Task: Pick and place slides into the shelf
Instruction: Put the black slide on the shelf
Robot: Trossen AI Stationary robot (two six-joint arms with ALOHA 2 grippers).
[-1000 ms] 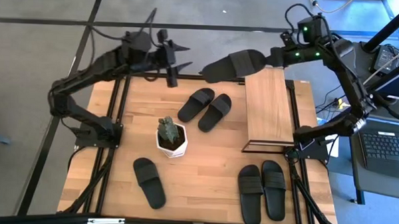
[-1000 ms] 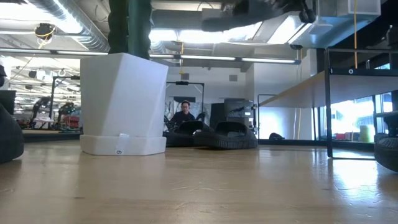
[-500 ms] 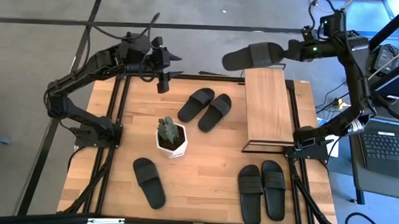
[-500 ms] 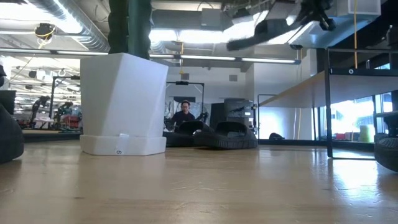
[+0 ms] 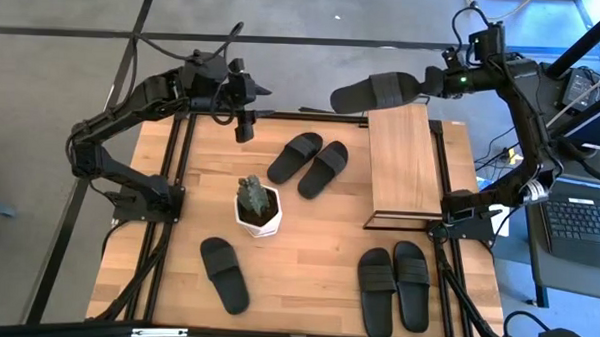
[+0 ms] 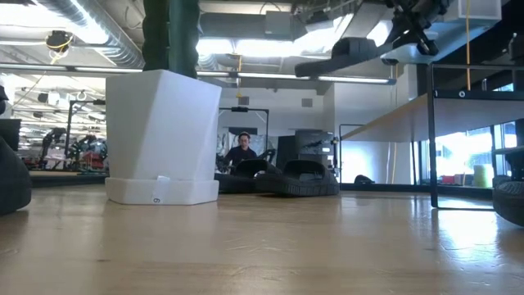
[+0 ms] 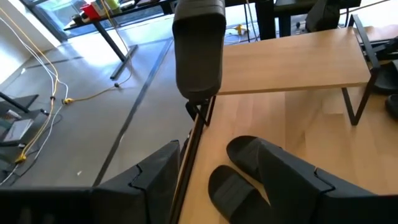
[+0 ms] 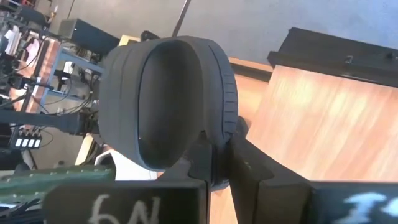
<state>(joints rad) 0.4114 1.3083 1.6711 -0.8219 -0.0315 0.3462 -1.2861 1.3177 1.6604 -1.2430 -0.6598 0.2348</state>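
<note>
A slide point(image 5: 375, 91) is pinched by its toe in the right end effector point(image 5: 430, 83), held in the air beyond the shelf's point(image 5: 404, 157) far end. With so little gripped, it could be twisted loose. The left end effector point(image 5: 244, 122) is spread above the tabletop point(image 5: 308, 239)

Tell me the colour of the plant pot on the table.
White; the pot shows best in the low view, standing beside the slides.

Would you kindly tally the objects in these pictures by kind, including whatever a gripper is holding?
Slides: 6, five on the table, one in the right gripper as the held slide.
Shelf: 1.
Potted plant: 1.
Total: 8.
</note>
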